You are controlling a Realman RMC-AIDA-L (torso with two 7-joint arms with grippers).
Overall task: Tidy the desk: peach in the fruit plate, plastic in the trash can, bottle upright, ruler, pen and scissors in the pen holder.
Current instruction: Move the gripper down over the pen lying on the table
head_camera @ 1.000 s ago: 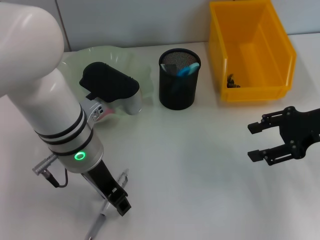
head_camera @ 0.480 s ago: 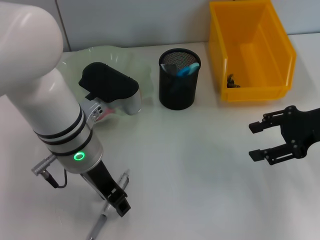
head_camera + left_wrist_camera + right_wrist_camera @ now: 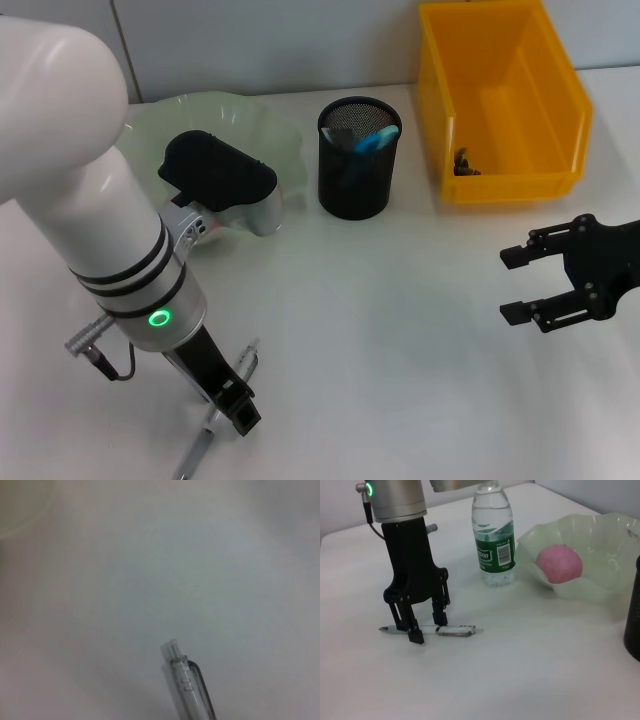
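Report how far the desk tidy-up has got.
Done: peach sits in the fruit plate, bottle stands upright, and something blue is in the pen holder. In hand: left gripper straddles the pen on the table, not yet lifted. Right gripper waits open, off to the right.

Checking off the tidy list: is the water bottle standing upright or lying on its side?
Upright. In the right wrist view the bottle stands on its base on the table, cap end up, beside the fruit plate.
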